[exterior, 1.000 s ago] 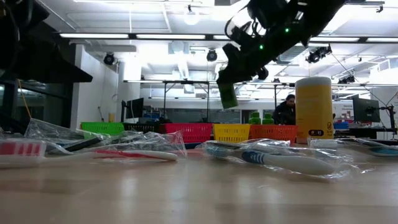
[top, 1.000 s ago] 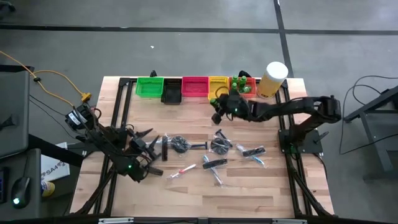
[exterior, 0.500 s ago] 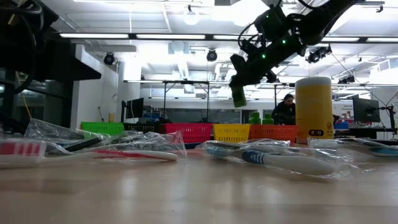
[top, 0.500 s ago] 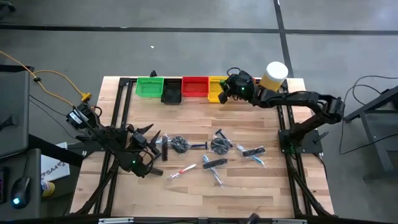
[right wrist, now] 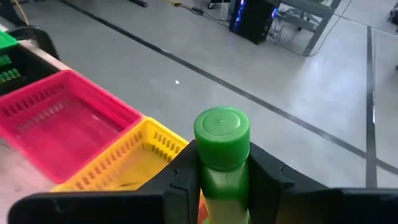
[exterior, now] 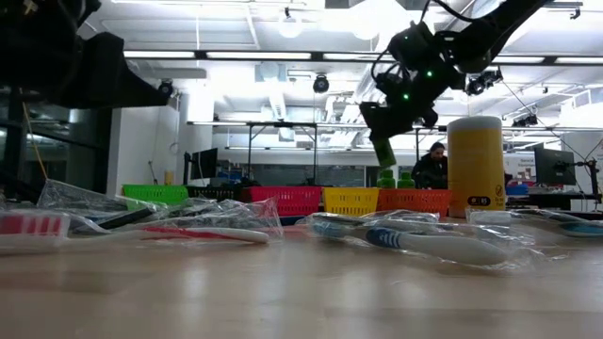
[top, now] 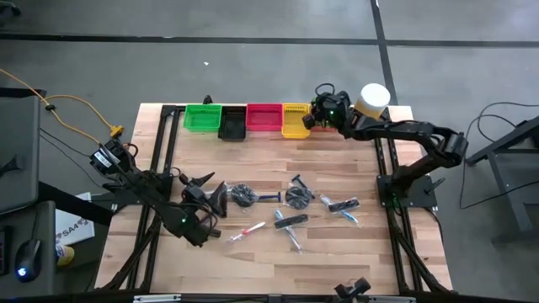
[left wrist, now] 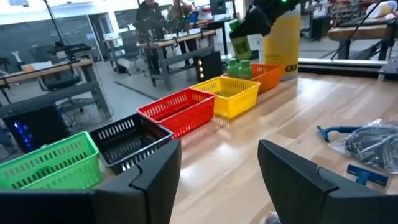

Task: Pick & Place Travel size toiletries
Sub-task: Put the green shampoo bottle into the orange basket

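My right gripper [top: 323, 114] is shut on a little green bottle [exterior: 384, 153] with a green screw cap [right wrist: 222, 128]. It hovers over the orange bin [left wrist: 268, 73] at the table's far edge. That bin holds other green bottles [left wrist: 239, 67]. My left gripper [left wrist: 217, 167] is open above the table's left part [top: 214, 199], just left of the pile and touching nothing. Loose toiletries lie flat mid-table: clear-wrapped pieces [top: 296, 196], a black comb [top: 290, 220], toothbrushes [top: 246, 230] and a wrapped blue brush [exterior: 429, 245]. My right gripper pinches the green bottle by its body just below the cap [right wrist: 221, 177], one finger on each side. The fingers [right wrist: 264, 177] lie across the bottle, and its lower end hangs down below them. The bottle is lifted clear, slanting down over the orange bin.
A row of bins stands along the far edge: green [top: 202, 116], black [top: 232, 126], red [top: 264, 118], yellow [top: 295, 121], then orange. A large pale-yellow cylinder with a white lid [top: 370, 105] stands right beside the right gripper. Bare wood lies near the near edge [top: 278, 265].
My right gripper has carried the green bottle from above the table, near the yellow bin, toward the far right, and now stands over the orange bin beside the cylinder. My left gripper has moved a little right toward the pile and stayed open.
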Action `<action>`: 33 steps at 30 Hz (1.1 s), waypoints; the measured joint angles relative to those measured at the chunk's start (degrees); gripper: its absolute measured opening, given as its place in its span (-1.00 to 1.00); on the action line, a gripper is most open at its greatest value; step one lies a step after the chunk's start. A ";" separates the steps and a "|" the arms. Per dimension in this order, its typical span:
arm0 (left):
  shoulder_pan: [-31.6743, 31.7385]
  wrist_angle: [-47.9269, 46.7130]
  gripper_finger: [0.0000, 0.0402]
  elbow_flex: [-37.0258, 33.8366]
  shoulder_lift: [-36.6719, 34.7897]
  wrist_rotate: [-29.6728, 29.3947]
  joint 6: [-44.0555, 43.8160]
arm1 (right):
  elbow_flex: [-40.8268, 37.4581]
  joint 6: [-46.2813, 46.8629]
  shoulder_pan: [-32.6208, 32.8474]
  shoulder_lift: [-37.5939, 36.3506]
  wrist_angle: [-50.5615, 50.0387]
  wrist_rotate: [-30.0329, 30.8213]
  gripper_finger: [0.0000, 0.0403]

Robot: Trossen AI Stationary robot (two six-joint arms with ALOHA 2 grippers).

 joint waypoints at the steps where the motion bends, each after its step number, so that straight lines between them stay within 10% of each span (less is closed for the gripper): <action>1: 0.00 1.00 0.05 0.20 0.00 0.12 1.19 | 0.00 -0.22 -0.72 -0.07 -0.07 -0.52 -0.60; 11: 0.97 18.36 0.05 0.66 0.00 7.91 17.32 | 0.00 -4.49 -6.27 -2.89 0.66 -7.26 -0.60; 21: 12.27 59.90 0.05 0.66 0.50 29.32 73.00 | -0.17 -5.80 -9.48 -6.55 -1.84 -12.96 -0.60; 27: 20.26 64.89 0.05 -2.74 -0.02 35.59 79.58 | -7.29 -6.51 -9.43 -6.55 2.61 -12.56 -0.60; 33: 27.91 91.62 0.05 -12.60 0.02 48.36 92.41 | -14.51 -5.91 -9.85 -10.72 10.11 -11.59 -0.60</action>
